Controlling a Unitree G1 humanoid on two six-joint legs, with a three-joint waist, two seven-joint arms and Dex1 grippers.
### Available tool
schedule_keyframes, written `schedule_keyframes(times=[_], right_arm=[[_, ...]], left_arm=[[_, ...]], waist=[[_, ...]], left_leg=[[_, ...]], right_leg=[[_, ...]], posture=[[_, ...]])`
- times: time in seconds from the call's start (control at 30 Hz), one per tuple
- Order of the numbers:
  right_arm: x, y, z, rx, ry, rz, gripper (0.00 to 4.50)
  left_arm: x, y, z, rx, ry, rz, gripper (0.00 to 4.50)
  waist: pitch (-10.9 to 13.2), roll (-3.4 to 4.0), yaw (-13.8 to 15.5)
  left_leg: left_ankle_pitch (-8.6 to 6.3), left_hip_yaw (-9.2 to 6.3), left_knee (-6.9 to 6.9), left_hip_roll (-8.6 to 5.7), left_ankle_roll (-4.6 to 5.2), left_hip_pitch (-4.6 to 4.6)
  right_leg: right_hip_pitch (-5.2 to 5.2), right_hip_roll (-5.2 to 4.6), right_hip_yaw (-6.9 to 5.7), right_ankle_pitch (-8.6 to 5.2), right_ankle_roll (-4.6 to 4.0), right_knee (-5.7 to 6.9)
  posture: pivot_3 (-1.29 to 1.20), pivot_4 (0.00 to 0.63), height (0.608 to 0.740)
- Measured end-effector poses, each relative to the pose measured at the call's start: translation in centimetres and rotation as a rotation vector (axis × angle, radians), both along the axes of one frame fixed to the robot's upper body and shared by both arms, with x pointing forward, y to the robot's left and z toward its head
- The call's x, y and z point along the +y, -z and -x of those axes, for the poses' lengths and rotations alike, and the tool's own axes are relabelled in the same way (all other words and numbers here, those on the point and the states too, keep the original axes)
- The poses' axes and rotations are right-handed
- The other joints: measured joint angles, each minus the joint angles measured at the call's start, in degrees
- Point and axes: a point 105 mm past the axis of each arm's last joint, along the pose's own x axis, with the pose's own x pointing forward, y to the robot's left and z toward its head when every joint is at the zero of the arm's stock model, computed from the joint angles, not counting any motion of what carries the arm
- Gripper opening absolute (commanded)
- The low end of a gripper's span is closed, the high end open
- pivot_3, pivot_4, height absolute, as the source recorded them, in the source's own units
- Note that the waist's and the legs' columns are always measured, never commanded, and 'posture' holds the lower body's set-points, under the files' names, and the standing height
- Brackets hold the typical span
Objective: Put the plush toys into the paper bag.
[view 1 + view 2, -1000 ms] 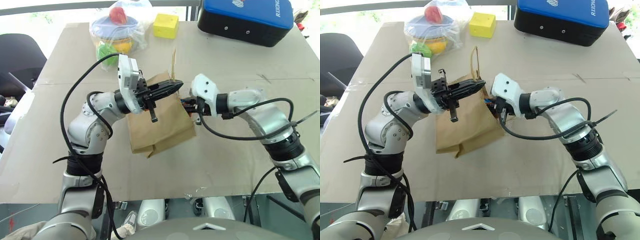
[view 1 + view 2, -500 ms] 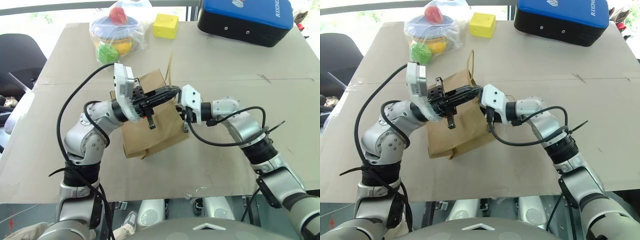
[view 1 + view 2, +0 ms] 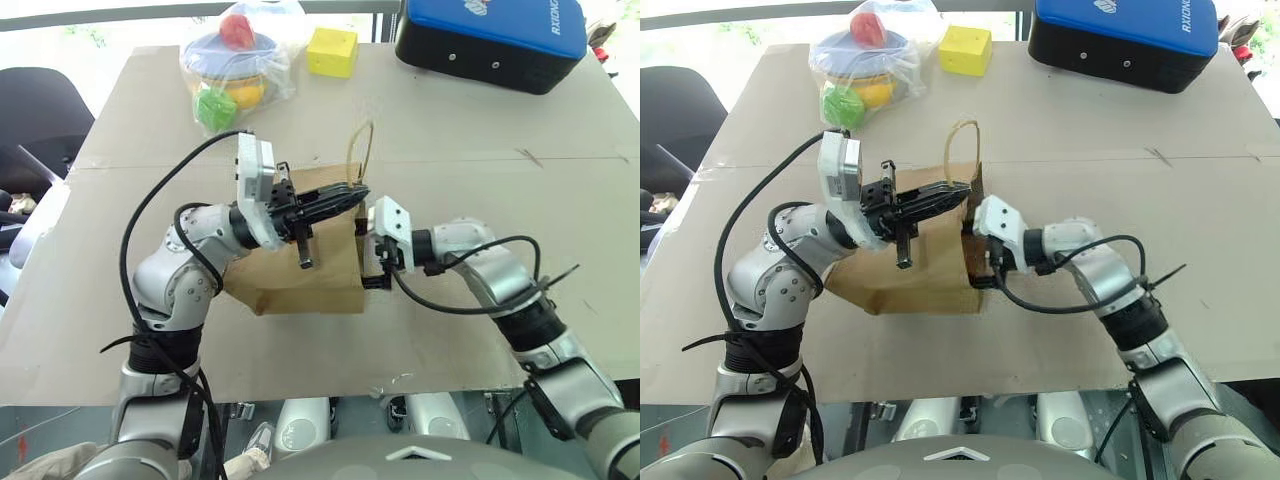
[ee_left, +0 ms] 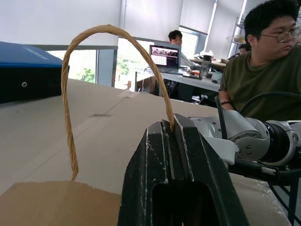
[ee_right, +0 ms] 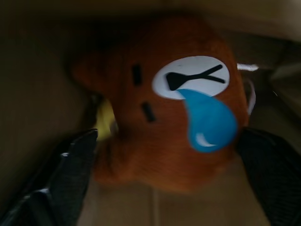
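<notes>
Your left gripper [image 3: 345, 194] is clamped on the paper bag's [image 3: 300, 275] twine handle [image 4: 70, 94]; your right gripper [image 5: 164, 188] stands spread at the bag mouth; the brown-orange plush [image 5: 169, 117] lies inside, between its fingers.

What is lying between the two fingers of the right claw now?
In the right wrist view, the brown-orange plush toy lies between the two spread fingers of the right claw, inside the paper bag.

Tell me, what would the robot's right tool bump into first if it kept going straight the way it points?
Most likely the rounded brown-orange plush toy with the blue teardrop mark, lying straight ahead between the right tool's open fingers, though depth is unclear.
</notes>
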Motion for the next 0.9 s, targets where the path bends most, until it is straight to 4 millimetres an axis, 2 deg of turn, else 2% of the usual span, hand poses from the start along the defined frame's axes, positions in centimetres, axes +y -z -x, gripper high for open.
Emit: schedule_keyframes(times=[0.13, 0.27, 0.37, 0.43, 0.5, 0.6, 0.73, 0.83, 0.9], right_arm=[[-2.8, -1.9, -0.3, -0.064, 0.135, 0.005, 4.41], [-5.2, -1.9, 1.0, -0.055, 0.208, 0.059, 4.41], [-5.6, -1.8, 1.4, -0.014, 0.253, 0.064, 4.41], [-6.6, -1.6, 1.2, 0.026, 0.332, 0.090, 4.41], [-8.3, -0.9, 0.1, 0.120, 0.517, 0.084, 4.41], [-9.5, 0.4, -1.0, 0.263, 0.710, 0.054, 4.41], [-9.1, 2.0, -1.3, 0.422, 0.791, 0.021, 4.41], [-9.0, 2.2, -1.5, 0.441, 0.811, 0.026, 3.62], [-9.2, 2.3, -1.6, 0.442, 0.818, 0.029, 2.60]], left_arm=[[0.6, 0.2, -0.1, 0.004, -0.016, -0.007, 0.00], [1.1, 0.4, -0.3, -0.001, -0.039, -0.002, 0.00], [1.2, 0.5, -0.5, 0.000, -0.044, -0.001, 0.00], [1.3, 0.5, -0.5, -0.005, -0.045, 0.001, 0.00], [1.4, 0.6, -0.7, -0.015, -0.050, -0.002, 0.00], [1.5, 0.7, -0.9, -0.014, -0.052, -0.005, 0.00], [1.4, 0.6, -1.0, -0.020, -0.047, -0.005, 0.00], [1.3, 0.4, -1.1, -0.026, -0.048, -0.008, 0.00], [1.3, 0.5, -1.2, -0.031, -0.060, -0.015, 0.00]], waist=[[0.0, 0.00, 0.1], [0.0, 0.00, 0.2], [0.0, 0.00, 0.1], [0.0, -0.01, 0.2], [0.0, -0.03, 0.2], [0.0, -0.03, 0.2], [0.0, -0.03, 0.1], [0.0, -0.02, 0.1], [0.0, -0.02, 0.1]], left_leg=[[0.00, -0.02, 0.00, 0.00, 0.00, 0.00], [0.00, -0.03, -0.01, 0.00, 0.00, -0.01], [0.00, -0.03, -0.01, 0.00, 0.00, 0.02], [0.00, -0.05, -0.01, 0.00, 0.00, 0.02], [0.00, -0.06, 0.00, -0.01, 0.00, 0.02], [0.00, -0.05, -0.01, -0.01, 0.00, 0.02], [0.00, -0.04, -0.01, -0.01, 0.00, 0.01], [0.00, -0.05, -0.01, -0.03, 0.00, 0.02], [0.00, -0.05, -0.01, -0.03, 0.00, 0.02]], right_leg=[[0.00, 0.01, 0.00, 0.00, 0.00, -0.01], [0.03, 0.00, -0.03, 0.00, 0.00, -0.06], [0.03, 0.01, -0.02, 0.00, 0.00, 0.00], [0.03, 0.01, -0.03, 0.00, -0.01, 0.02], [0.06, 0.01, -0.04, 0.00, -0.01, 0.01], [0.05, 0.02, -0.02, 0.00, -0.01, 0.02], [0.05, 0.04, -0.01, 0.00, -0.01, 0.00], [0.05, 0.07, 0.00, 0.00, -0.01, -0.02], [0.05, 0.09, 0.00, 0.00, 0.00, -0.01]], posture=[[0.00, 0.150, 0.733], [0.00, 0.150, 0.733], [0.00, 0.150, 0.733], [0.00, 0.150, 0.733], [0.00, 0.150, 0.733], [0.00, 0.150, 0.733], [0.00, 0.150, 0.733], [0.00, 0.150, 0.733], [0.00, 0.150, 0.733]])
